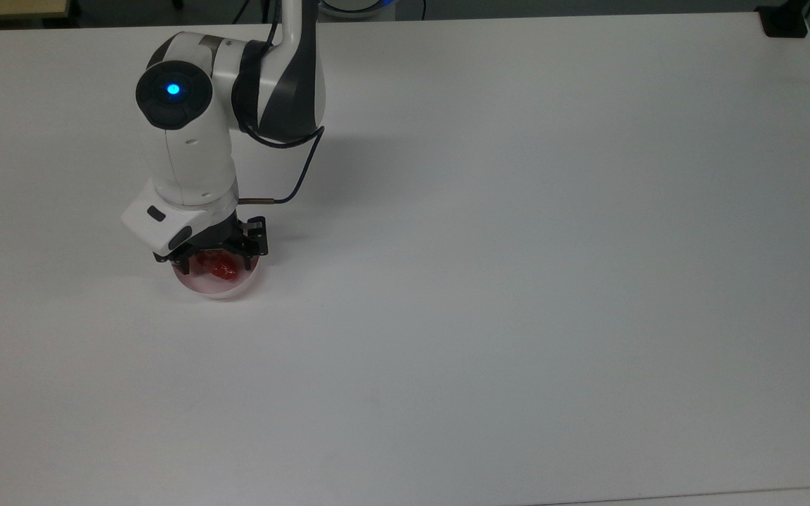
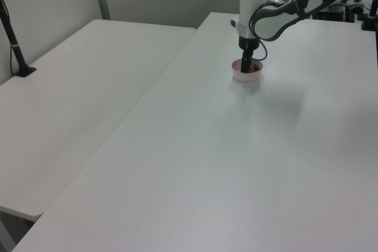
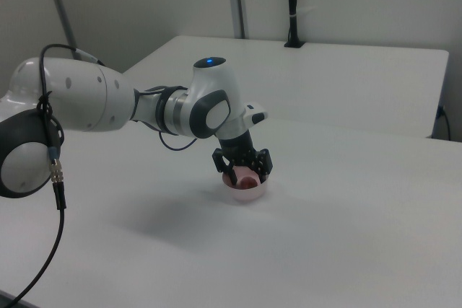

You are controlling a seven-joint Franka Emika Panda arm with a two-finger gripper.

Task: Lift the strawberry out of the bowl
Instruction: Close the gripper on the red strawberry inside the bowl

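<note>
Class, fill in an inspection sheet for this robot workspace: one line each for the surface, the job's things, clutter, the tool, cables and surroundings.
Surface: white table, bare apart from the bowl.
Job's things: pale pink bowl near the top view's left; red strawberry lying inside it.
Clutter: nothing seen.
Tool: tool lowered into the bowl, fingers open on either side of the strawberry, not yet closed on it.
Cables: black cable looping from the arm's wrist; another hangs along the arm in the right view.
Surroundings: second white table alongside, black post clamped on it, grey partition walls behind.
</note>
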